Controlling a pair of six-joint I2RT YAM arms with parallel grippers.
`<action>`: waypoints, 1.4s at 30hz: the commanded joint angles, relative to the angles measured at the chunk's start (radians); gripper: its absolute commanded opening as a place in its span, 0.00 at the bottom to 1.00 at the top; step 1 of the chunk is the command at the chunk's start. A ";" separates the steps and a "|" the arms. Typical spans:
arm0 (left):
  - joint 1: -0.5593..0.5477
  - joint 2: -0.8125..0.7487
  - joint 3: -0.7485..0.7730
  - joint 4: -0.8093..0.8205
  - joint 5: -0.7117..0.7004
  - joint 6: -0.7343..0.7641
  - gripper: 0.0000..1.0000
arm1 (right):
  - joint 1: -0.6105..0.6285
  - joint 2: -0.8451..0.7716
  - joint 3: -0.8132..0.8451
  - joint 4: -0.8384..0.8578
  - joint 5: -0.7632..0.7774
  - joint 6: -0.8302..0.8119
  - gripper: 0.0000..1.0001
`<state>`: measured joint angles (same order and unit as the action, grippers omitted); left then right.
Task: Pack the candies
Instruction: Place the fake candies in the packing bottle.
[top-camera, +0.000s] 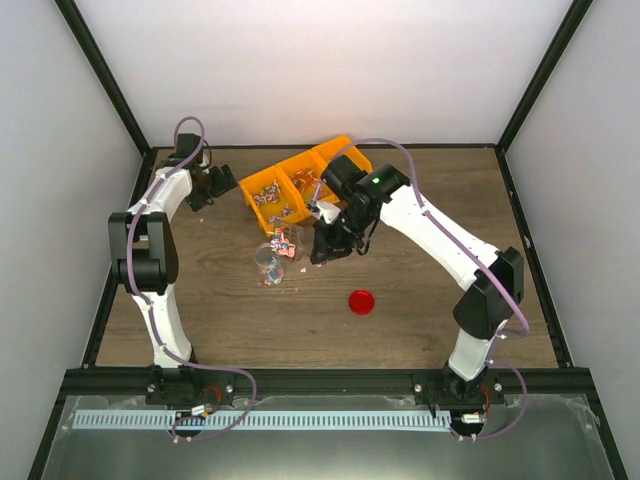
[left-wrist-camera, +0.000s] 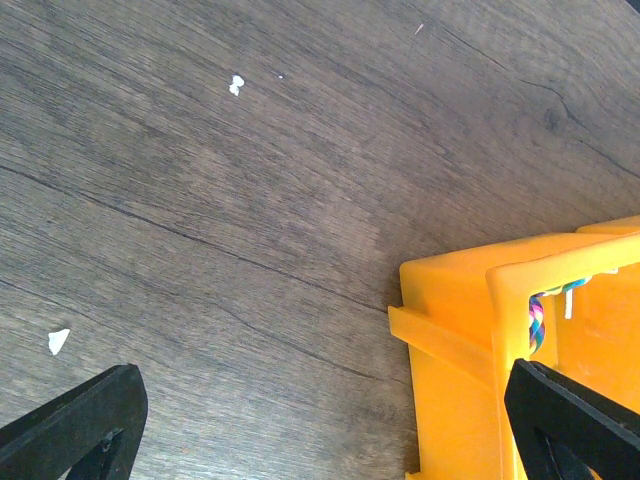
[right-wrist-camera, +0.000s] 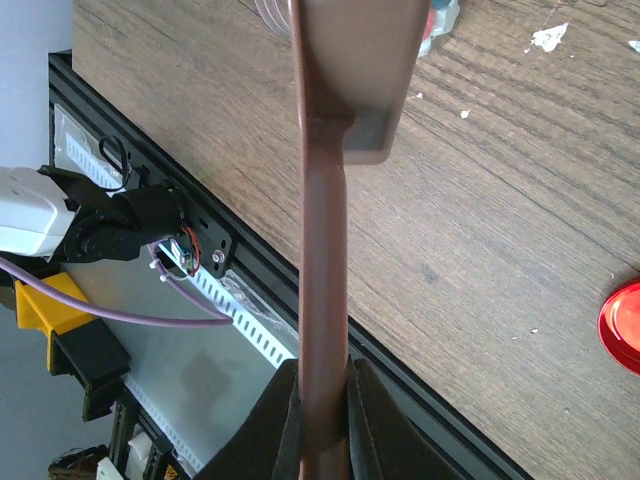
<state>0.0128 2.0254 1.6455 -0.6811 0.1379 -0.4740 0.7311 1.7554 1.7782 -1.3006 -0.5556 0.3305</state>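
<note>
Candies (top-camera: 281, 203) lie in the orange bins (top-camera: 262, 180) at the table's back. More candies sit on a brown scoop (top-camera: 287, 243) held just above a small clear jar (top-camera: 269, 263), which has a few pieces inside. My right gripper (top-camera: 326, 246) is shut on the scoop's handle (right-wrist-camera: 323, 260), with the back of the scoop's bowl (right-wrist-camera: 355, 80) pointing toward the camera. My left gripper (top-camera: 207, 186) stands open over bare wood beside the left end of the orange bin (left-wrist-camera: 470, 350). One striped candy (left-wrist-camera: 537, 320) shows inside that bin.
A round red lid (top-camera: 361, 301) lies on the wood in front of the right arm, also seen as the red lid (right-wrist-camera: 623, 326) at the right edge. White crumbs (left-wrist-camera: 236, 85) dot the table near the left gripper. The table's black front rail (right-wrist-camera: 300, 330) runs under the scoop handle.
</note>
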 joint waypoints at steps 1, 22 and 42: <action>0.004 0.010 -0.006 0.017 0.011 0.006 1.00 | 0.021 0.012 0.054 -0.005 0.008 0.005 0.01; 0.006 0.012 -0.010 0.023 0.023 0.003 1.00 | 0.075 -0.002 0.069 -0.006 0.116 0.081 0.01; 0.006 0.007 -0.019 0.024 0.023 0.003 1.00 | 0.125 0.002 0.074 -0.005 0.159 0.089 0.01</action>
<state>0.0128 2.0258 1.6337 -0.6727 0.1474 -0.4736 0.8490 1.7607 1.8366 -1.3048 -0.4221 0.4274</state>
